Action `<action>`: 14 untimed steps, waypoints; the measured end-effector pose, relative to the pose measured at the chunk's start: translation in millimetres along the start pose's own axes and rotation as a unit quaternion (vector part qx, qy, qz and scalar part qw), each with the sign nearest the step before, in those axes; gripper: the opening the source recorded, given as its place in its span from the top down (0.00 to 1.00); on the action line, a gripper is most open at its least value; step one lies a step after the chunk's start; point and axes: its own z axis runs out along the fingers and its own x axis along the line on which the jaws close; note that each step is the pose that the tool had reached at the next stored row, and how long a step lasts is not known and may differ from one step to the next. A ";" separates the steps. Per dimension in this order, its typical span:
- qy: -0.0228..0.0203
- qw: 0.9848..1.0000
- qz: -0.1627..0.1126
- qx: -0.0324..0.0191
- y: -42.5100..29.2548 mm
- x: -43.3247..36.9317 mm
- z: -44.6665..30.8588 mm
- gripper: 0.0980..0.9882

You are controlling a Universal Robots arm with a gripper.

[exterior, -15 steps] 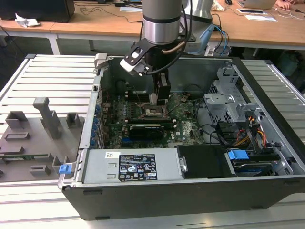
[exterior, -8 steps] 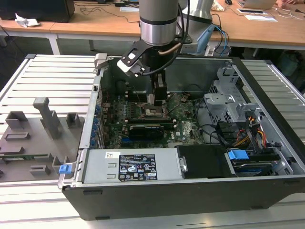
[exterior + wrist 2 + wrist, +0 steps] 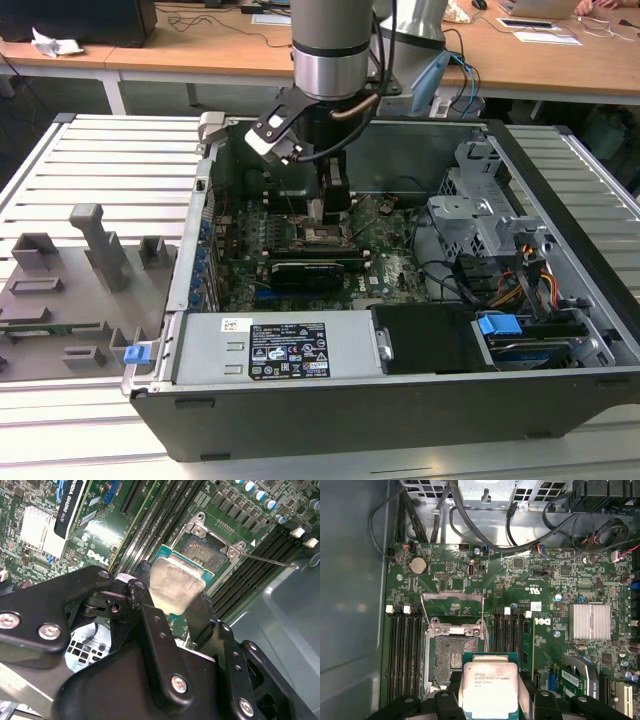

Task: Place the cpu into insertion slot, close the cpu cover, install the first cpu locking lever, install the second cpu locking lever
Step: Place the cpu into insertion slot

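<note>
Gripper (image 3: 172, 594) is clamped on the cpu (image 3: 176, 584), one finger on each of two opposite edges, silver face toward the cameras in both wrist views. Green substrate edge shows past the lid.

The cpu (image 3: 490, 690) sits over one edge of the insertion slot (image 3: 451, 656) and is not seated. Most of the slot's contact field is exposed. Can't tell if the chip touches the socket rim.

The cpu cover (image 3: 453, 595) is open, swung up off the slot on its far side from the chip. A locking lever (image 3: 270, 560) is unlatched, a thin rod angling away from the socket corner.

Exterior view: the gripper (image 3: 335, 205) is down inside the open computer case (image 3: 400, 410), over the motherboard (image 3: 390, 255). It is at 12 o'clock from the graphics card (image 3: 315, 272), just beside it. The power supply (image 3: 280, 350) is at 6 o'clock from the card. The drive cage (image 3: 480, 215) is at 3 o'clock from the gripper, well apart. The case stands on a slatted surface (image 3: 110, 150). A grey fixture tray (image 3: 60, 295) is at 9 o'clock from the case.

First wrist view: memory slots (image 3: 405, 645) flank the socket, and a finned heatsink (image 3: 590, 621) sits well apart from it.
</note>
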 end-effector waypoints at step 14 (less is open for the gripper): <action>0.000 1.000 0.000 0.000 -1.3 4.1 18.3 0.52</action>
